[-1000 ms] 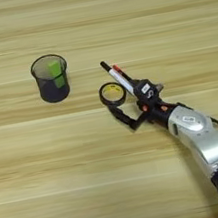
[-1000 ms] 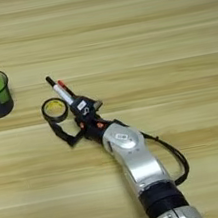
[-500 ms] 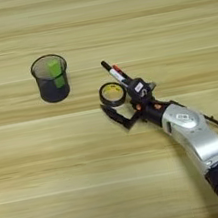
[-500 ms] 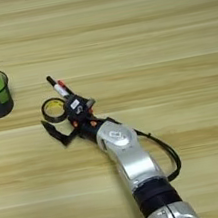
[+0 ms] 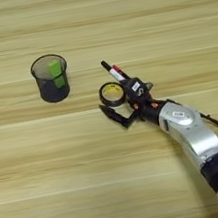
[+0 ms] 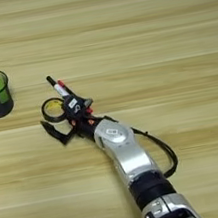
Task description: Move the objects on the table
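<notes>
The table (image 5: 51,172) carries the silver forearm (image 5: 191,134) in from the lower right, with a dark cup (image 5: 51,78) well to the left. The gripper (image 5: 122,101) spreads its fingers around the tape ring (image 5: 112,93) — one finger (image 5: 113,116) lies bare on the near side. The white marker (image 5: 109,70) and red-tipped pen (image 5: 119,71) lie side by side just beyond the ring.

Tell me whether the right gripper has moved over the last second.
Yes. The right gripper has edged left, toward the dark cup, which has stayed where it was on the table.
</notes>
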